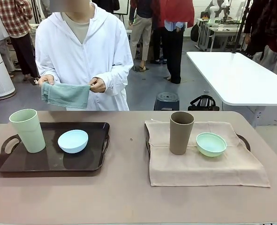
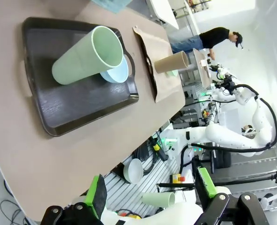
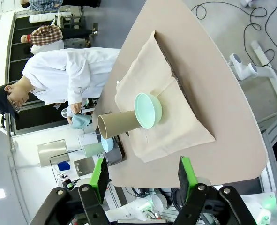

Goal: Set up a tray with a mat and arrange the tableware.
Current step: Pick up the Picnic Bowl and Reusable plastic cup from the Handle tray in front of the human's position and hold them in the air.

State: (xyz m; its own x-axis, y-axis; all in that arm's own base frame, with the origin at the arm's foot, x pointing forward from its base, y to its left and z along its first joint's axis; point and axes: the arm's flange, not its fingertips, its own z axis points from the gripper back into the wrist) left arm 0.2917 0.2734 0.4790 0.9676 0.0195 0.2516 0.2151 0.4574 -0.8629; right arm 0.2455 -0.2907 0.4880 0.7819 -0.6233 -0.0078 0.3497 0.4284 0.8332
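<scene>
Work on the robot's right side is judged finished: a beige mat [image 1: 204,166] is spread over the right tray [image 1: 243,139], of which little more than a handle is seen, and the brown tumbler [image 1: 181,132] is stood upright on the mat with the mint green bowl [image 1: 211,144] just beside it.

On the robot's left, the dark tray [image 1: 44,161] is bare of any mat. The pale green tumbler [image 1: 27,130] and the light blue bowl [image 1: 73,140] are set directly on its surface, near each other.

A folded teal cloth [image 1: 66,94] is held in both of the person's hands [image 1: 98,85] at the far side of the table [image 1: 129,199], above and behind the left tray. It is taken to be the second mat, not yet laid.

What is left, by this reading, is to clear the left tray, spread the cloth over it, and put the tumbler and bowl back on top.

The left pincer [image 2: 151,185] is seen with its fingers wide apart and nothing between them, held back from the near table edge. The right pincer [image 3: 143,168] is likewise spread and empty, well apart from the mat.
</scene>
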